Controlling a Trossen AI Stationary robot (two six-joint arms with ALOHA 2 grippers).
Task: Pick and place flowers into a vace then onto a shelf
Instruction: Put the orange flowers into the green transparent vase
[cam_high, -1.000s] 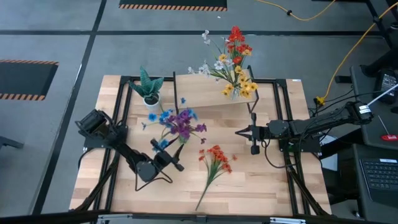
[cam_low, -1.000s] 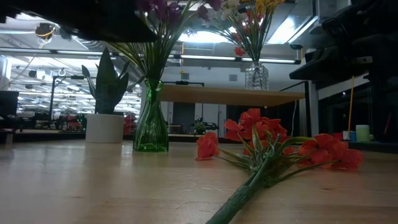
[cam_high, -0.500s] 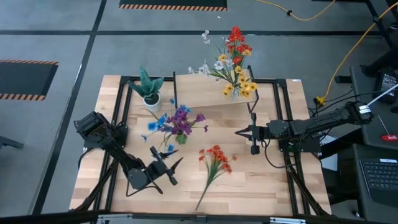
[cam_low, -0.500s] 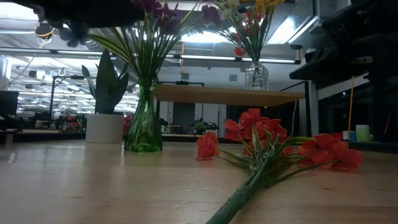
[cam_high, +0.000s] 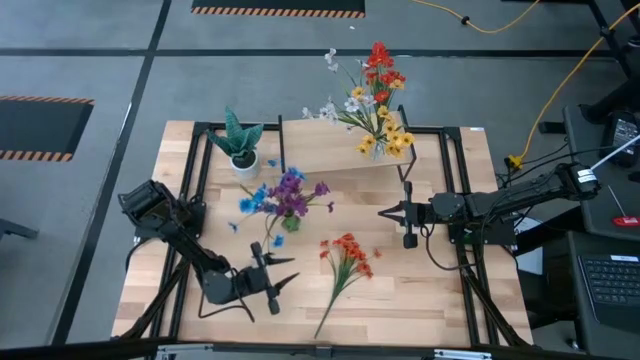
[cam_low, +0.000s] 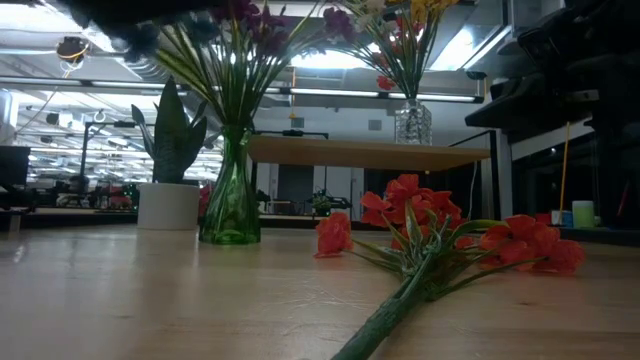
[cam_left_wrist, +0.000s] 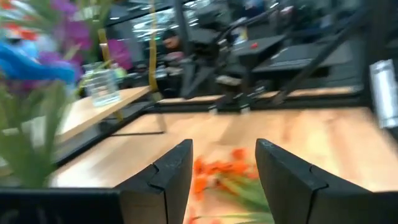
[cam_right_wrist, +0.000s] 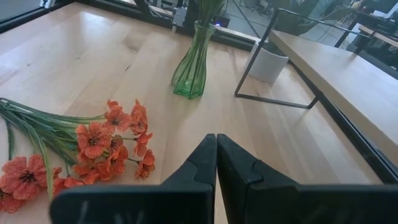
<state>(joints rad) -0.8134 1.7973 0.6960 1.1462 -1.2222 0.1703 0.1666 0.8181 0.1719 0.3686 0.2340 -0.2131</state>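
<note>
A green glass vase (cam_low: 230, 205) with purple and blue flowers (cam_high: 287, 195) stands on its base on the table. A bunch of orange flowers (cam_high: 345, 258) lies flat on the table, stems toward the near edge. My left gripper (cam_high: 284, 279) is open and level near the front edge, left of that bunch, pointing at it; the orange flowers (cam_left_wrist: 217, 171) show beyond its fingers. My right gripper (cam_high: 382, 212) hangs shut right of centre, touching nothing. The shelf (cam_high: 335, 158) stands at the back and carries a clear glass vase (cam_low: 412, 122) of mixed flowers.
A spiky green plant in a white pot (cam_high: 241, 143) stands at the back left, beside the shelf's black legs (cam_right_wrist: 249, 65). A black frame runs along the table's edges (cam_high: 192, 190). Bare wood lies between the vase and the near edge.
My left gripper has drawn back from the green vase toward the near edge. It has swung round to point toward the table's right, at the orange flowers, and has stayed open. The green vase has shifted a little to the left and stands still now.
</note>
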